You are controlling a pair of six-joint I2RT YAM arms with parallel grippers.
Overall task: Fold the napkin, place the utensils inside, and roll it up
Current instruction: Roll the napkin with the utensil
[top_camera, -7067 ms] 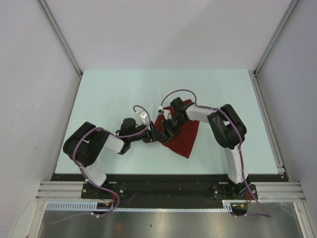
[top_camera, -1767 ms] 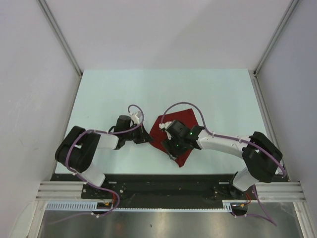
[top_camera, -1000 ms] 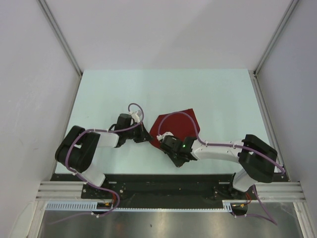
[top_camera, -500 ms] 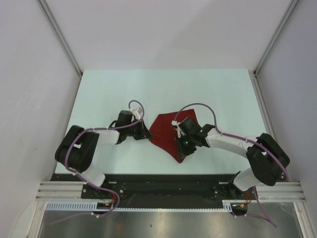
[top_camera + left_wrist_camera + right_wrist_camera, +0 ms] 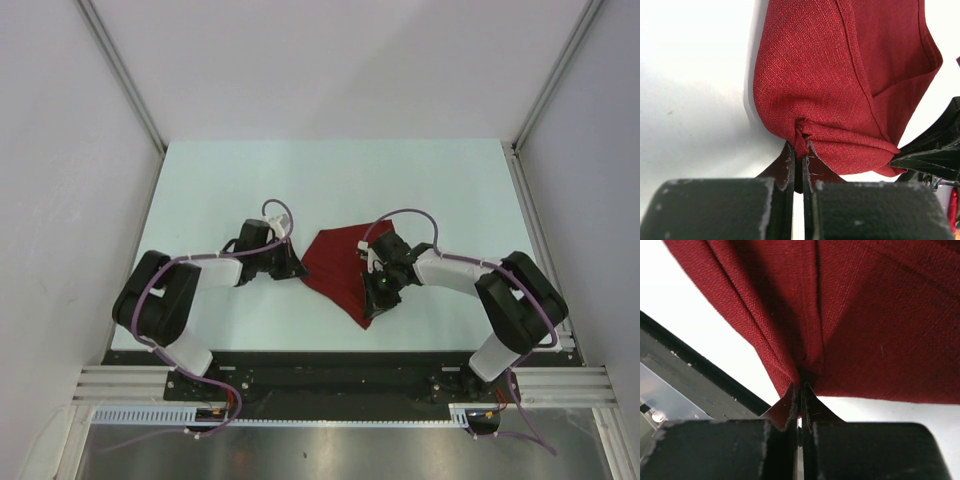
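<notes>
The dark red napkin (image 5: pixel 340 262) lies bunched on the table between the two arms, with a point trailing toward the near edge. At its left corner, my left gripper (image 5: pixel 297 270) is shut on a pinch of the cloth (image 5: pixel 801 131). My right gripper (image 5: pixel 377 277) is shut on the napkin's right side, and folds of the cloth (image 5: pixel 805 315) rise from its closed fingertips in the right wrist view. The utensils are out of view.
The pale table (image 5: pixel 220 190) ends at a black strip (image 5: pixel 330 358) just beyond the napkin's near point. White walls with metal rails (image 5: pixel 120 75) stand on the left, right and back.
The right gripper has closed on the napkin and moved right and toward the near edge, drawing the cloth with it. The left gripper has closed on the cloth, shifting slightly left.
</notes>
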